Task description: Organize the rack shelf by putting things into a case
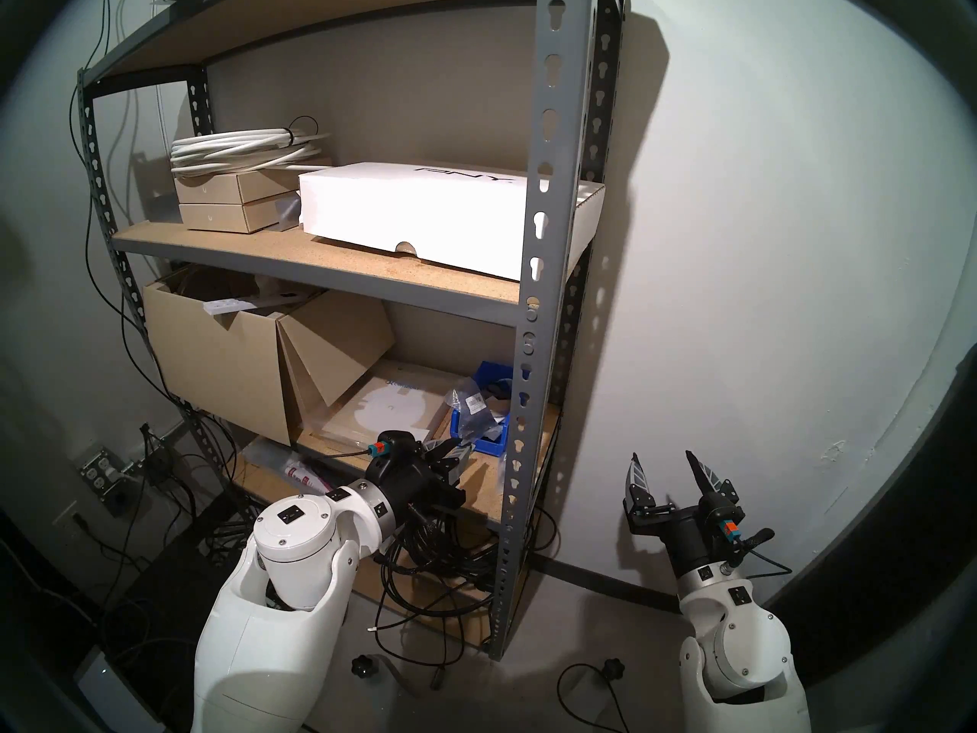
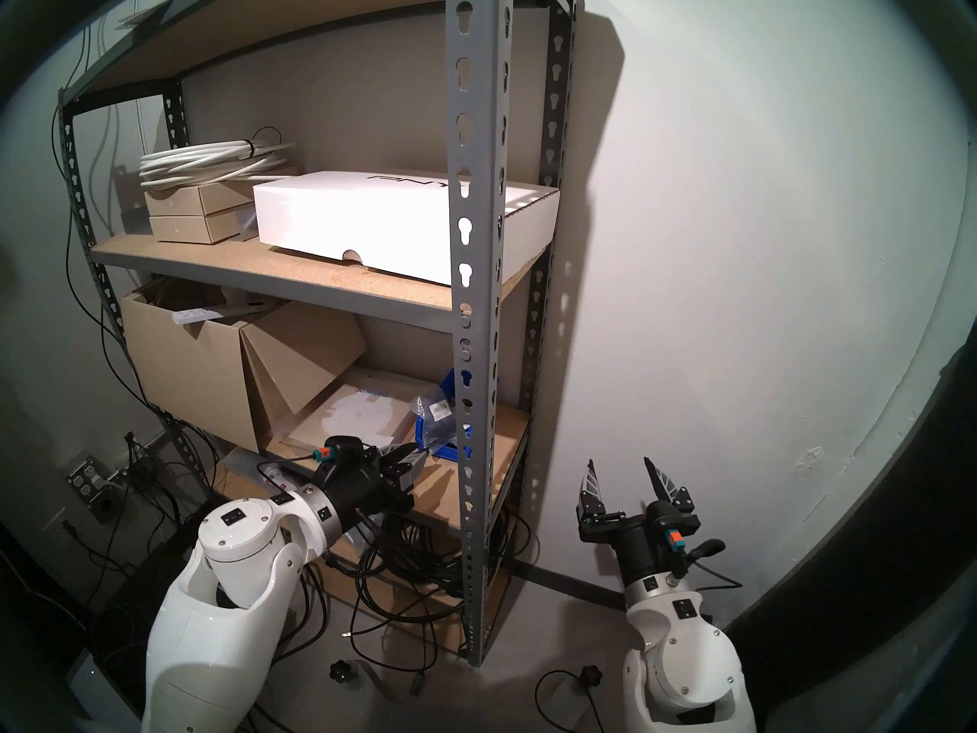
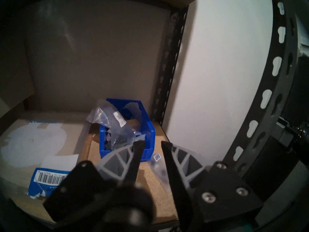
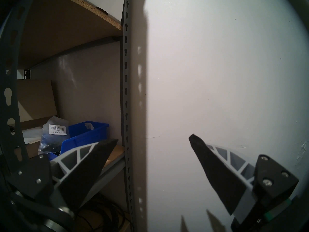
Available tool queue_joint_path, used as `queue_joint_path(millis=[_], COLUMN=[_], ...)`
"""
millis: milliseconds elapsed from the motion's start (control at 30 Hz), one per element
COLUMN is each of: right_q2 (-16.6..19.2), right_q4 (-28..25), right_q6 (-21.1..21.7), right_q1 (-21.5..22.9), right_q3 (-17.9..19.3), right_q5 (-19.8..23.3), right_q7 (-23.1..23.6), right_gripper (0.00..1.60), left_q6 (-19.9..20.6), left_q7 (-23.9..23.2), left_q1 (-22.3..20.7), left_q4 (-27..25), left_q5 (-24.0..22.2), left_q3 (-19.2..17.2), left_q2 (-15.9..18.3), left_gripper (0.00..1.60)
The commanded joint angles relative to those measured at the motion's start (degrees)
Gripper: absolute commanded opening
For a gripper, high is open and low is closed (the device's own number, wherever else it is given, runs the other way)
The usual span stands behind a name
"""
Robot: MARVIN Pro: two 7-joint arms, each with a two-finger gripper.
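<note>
The blue case (image 1: 487,443) (image 3: 148,132) stands at the right end of the rack shelf's (image 1: 550,187) lower board (image 3: 150,194). A clear bag with a barcode label (image 1: 468,403) (image 3: 115,122) (image 4: 55,133) sticks up out of the case. My left gripper (image 1: 459,450) (image 3: 152,143) reaches over that board just in front of the case, its jaws apart. A small clear bag with a square code label (image 3: 157,158) lies flat on the board between the fingers, against the right one. A blue-and-white barcoded packet (image 3: 47,178) lies to its left. My right gripper (image 1: 663,459) stands open and empty beside the rack.
A flat tan box with a white circle (image 1: 391,409) lies left of the case, next to a large open cardboard box (image 1: 211,356). The board above carries a white box (image 1: 412,213), small tan boxes (image 1: 222,203) and coiled white cable (image 1: 238,150). Black cables (image 1: 439,557) tangle below.
</note>
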Motion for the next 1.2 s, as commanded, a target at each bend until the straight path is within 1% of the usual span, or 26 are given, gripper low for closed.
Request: queue_joint_path(millis=[0,167,267,300,333,467,500,533,567,633,667,700,733,1167], right_q2=[-0.10,-0.10,-0.10,-0.10,-0.09,-0.09,-0.09,-0.09,-0.09,-0.09,-0.09,-0.09,-0.09,-0.10], right_q4=[-1.22,-1.22,-1.22,-1.21,-1.21,-1.20,-1.20,-1.20,-1.20,-1.21,-1.21,-1.21,-1.22,-1.23], right_q6=[-0.17,-0.18,-0.18,-0.18,-0.18,-0.19,-0.19,-0.19,-0.19,-0.19,-0.18,-0.18,-0.18,-0.17], right_q1=[0.10,0.10,0.10,0.11,0.11,0.11,0.11,0.11,0.11,0.11,0.11,0.11,0.10,0.10], right_q3=[-0.06,-0.06,-0.06,-0.06,-0.06,-0.06,-0.06,-0.06,-0.06,-0.06,-0.06,-0.06,-0.06,-0.06], right_q5=[0.08,0.08,0.08,0.08,0.08,0.08,0.08,0.08,0.08,0.08,0.08,0.08,0.08,0.08], right_q7=[-0.05,-0.05,-0.05,-0.05,-0.05,-0.05,-0.05,-0.05,-0.05,-0.05,-0.05,-0.05,-0.05,-0.05], right_gripper=[1.60,1.60,1.60,1.60,1.60,1.60,1.60,1.60,1.60,1.60,1.60,1.60,1.60,1.60], left_q6=[-1.16,-1.87,-2.18,-2.01,-2.02,-2.49,-2.65,-2.63,-2.33,-2.62,-2.62,-2.64,-2.61,-2.31], left_q7=[-1.83,-2.52,-3.64,-4.31,-4.21,-4.57,-4.64,-4.68,-4.94,-4.91,-4.97,-5.02,-5.05,-5.93], left_q1=[-1.30,-2.19,-3.15,-3.57,-3.63,-4.00,-4.06,-4.10,-4.30,-4.25,-4.24,-4.21,-4.18,-3.96], left_q4=[1.72,3.95,5.66,6.06,6.23,6.73,6.73,6.71,6.69,6.74,6.77,6.79,6.80,7.45], left_q5=[-0.55,-0.48,-1.07,-1.19,-1.30,-1.52,-1.46,-1.51,-1.36,-1.33,-1.37,-1.41,-1.50,-2.19], left_q3=[-0.04,0.41,0.68,0.86,0.82,0.87,0.89,0.86,0.99,0.90,0.88,0.84,0.80,0.77], left_q2=[0.80,0.76,0.88,1.27,1.09,1.13,1.22,1.26,1.65,1.68,1.73,1.77,1.76,1.80], left_gripper=[0.78,0.79,0.83,0.87,1.05,1.07,1.09,1.15,1.30,1.36,1.44,1.57,1.60,1.60])
